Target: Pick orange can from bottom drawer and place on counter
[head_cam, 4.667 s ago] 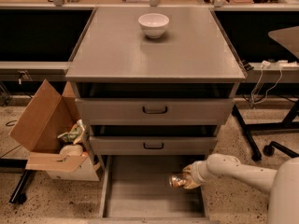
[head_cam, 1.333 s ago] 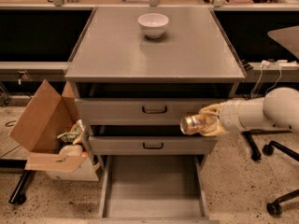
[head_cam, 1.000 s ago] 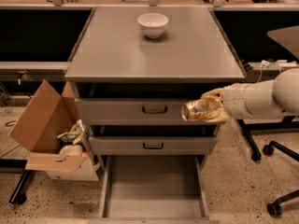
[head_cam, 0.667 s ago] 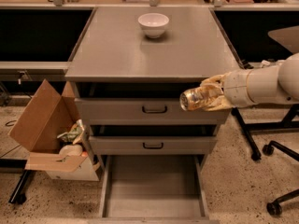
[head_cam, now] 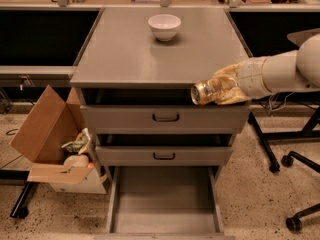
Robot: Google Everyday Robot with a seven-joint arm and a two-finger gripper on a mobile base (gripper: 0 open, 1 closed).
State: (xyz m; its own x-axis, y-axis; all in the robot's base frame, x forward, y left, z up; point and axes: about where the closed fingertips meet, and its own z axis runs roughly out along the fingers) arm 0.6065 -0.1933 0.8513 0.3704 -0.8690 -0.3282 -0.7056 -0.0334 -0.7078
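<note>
The orange can [head_cam: 206, 92] is being held sideways by the tool [head_cam: 222, 89], whose fingers are being pressed closed around it, silvery end facing left. The can is being carried at the front right edge of the counter [head_cam: 135, 54], roughly level with its rim and not yet resting on it. The bottom drawer [head_cam: 165, 206] is standing open and bare, so the picking is judged done and only the placing is left. Against the frame just before, the can is being held slightly higher.
</note>
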